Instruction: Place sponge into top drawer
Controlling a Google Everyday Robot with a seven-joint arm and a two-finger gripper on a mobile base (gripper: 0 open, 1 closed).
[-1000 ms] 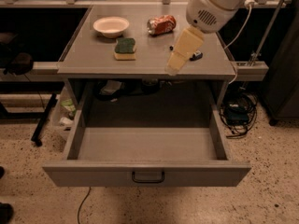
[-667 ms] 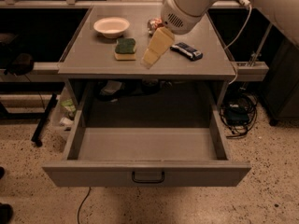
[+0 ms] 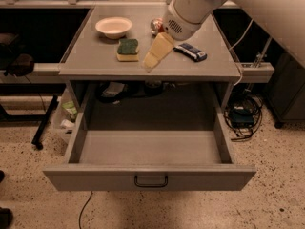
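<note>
The sponge [image 3: 127, 49], dark green on top with a pale yellow base, lies flat on the grey table top [image 3: 95, 63], in front of the white bowl [image 3: 113, 26]. The gripper [image 3: 151, 62], with pale yellow fingers, hangs from the white arm and points down-left, just right of the sponge and apart from it. The top drawer [image 3: 150, 175] is pulled fully out below the table, with a dark handle on its front panel, and its inside holds a few things at the back.
A dark blue wrapped bar [image 3: 190, 51] lies right of the gripper. A red can [image 3: 156, 26] lies behind it, partly hidden by the arm. Cables and clutter lie under the table and on the floor to the right [image 3: 243, 118].
The arm has swung left across the table, bringing the gripper from the right side to just right of the sponge. The blue bar, partly hidden at first, now shows fully.
</note>
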